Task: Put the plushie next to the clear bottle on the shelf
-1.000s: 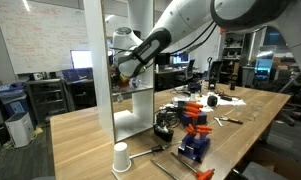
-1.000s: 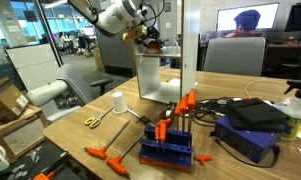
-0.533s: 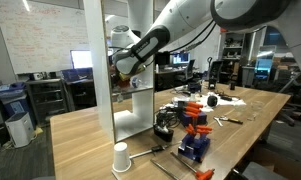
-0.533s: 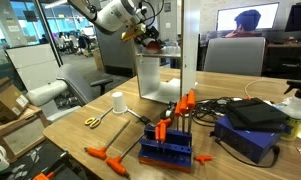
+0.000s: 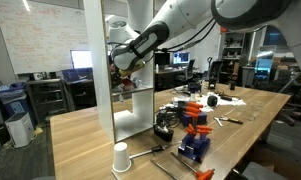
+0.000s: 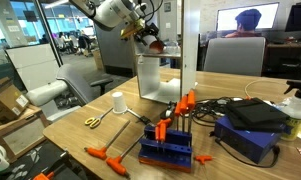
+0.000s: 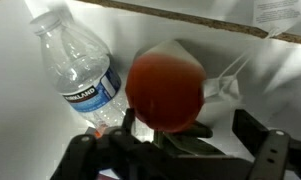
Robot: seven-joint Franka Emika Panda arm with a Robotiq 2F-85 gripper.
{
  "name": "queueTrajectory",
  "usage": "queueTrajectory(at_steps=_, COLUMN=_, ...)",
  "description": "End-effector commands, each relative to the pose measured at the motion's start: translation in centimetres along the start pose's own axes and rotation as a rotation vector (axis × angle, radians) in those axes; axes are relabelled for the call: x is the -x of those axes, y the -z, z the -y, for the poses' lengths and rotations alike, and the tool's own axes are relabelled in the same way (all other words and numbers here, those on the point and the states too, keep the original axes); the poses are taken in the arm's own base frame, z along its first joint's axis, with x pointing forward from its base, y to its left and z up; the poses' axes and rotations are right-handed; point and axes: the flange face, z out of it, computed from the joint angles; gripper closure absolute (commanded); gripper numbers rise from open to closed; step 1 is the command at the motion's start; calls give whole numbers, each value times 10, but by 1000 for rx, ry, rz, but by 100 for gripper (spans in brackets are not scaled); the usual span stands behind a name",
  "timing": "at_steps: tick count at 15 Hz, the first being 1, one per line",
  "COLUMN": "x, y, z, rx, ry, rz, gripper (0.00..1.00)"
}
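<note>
In the wrist view the orange-red plushie (image 7: pixel 165 88), with a dark green underside and a white tag, sits on the white shelf (image 7: pixel 275 85) just right of the clear bottle (image 7: pixel 78 62), which lies tilted. My gripper (image 7: pixel 185 140) is around the plushie's lower part. The left finger touches it; a gap shows between it and the right finger, so the jaws look open. In both exterior views the gripper (image 5: pixel 121 66) (image 6: pixel 150 37) reaches into an upper level of the tall white shelf (image 5: pixel 95 90) (image 6: pixel 191 60). The bottle is hidden there.
On the wooden table stand a white paper cup (image 5: pixel 121 157) (image 6: pixel 118 102), blue-and-orange blocky pieces (image 5: pixel 195 135) (image 6: pixel 170 140), a black round gadget (image 5: pixel 165 127), yellow-handled scissors (image 6: pixel 93 121) and a blue box (image 6: pixel 255 128). Office chairs and desks surround the table.
The arm and gripper have shifted slightly upward at the shelf. Nothing on the table has moved.
</note>
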Motion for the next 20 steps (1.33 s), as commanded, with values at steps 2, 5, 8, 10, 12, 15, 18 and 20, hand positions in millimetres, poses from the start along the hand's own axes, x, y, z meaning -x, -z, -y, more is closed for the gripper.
queueTrajectory(at_steps=2, x=-9, y=23, z=-4, rx=-6, ry=23, rz=51, gripper=0)
queueTrajectory(at_steps=5, x=-6, y=41, z=-7, rx=5, ry=38, rz=117, gripper=0)
queueTrajectory(at_steps=8, x=4, y=64, z=-7, rx=19, ry=50, rz=207, gripper=0)
queueTrajectory(at_steps=10, x=13, y=81, z=-6, rx=20, ry=55, rz=268, gripper=0)
queueTrajectory(at_steps=12, x=23, y=100, z=-3, rx=20, ry=59, rz=317, gripper=0)
queueTrajectory(at_steps=15, x=45, y=137, z=0, rx=6, ry=59, rz=362, gripper=0)
queueTrajectory(at_steps=18, x=69, y=178, z=0, rx=-56, ry=60, rz=337, gripper=0)
queueTrajectory(at_steps=20, x=91, y=208, z=-3, rx=-101, ry=57, rz=317, gripper=0)
